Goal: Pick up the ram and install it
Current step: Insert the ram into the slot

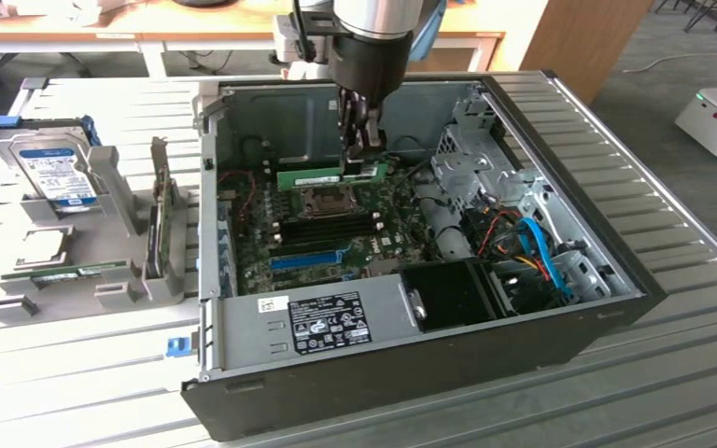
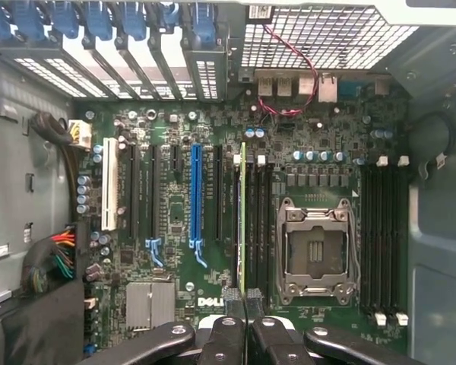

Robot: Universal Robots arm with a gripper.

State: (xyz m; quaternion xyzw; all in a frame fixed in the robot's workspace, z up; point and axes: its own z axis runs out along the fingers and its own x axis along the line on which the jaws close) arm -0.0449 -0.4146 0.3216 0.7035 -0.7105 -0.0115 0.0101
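My gripper (image 1: 361, 166) is pinched almost shut on the ram (image 1: 315, 175), in the upper middle of the exterior view, inside the computer case (image 1: 583, 317). The picking up is done. The ram lines up with a slot beside the chip socket (image 2: 315, 251). I cannot tell if it is pushed all the way in.

Arm (image 1: 372, 37): upper part cut off by picture's edge, above case (image 1: 484, 369). Inside case, gripper (image 1: 361, 161) pinches ram (image 1: 315, 176); fingertips cover part of ram. Whether ram sits in slot under gripper: cannot tell. Wrist view: ram (image 2: 242, 198) edge-on, flat faces hidden; gripper (image 2: 244, 298) body cut off by picture's edge. Sticker (image 1: 325, 322) on metal box at case's near side: print too small to read. Hard drive (image 1: 57, 173), beside case on exterior view's left: label text illegible. Case's near corner in view.
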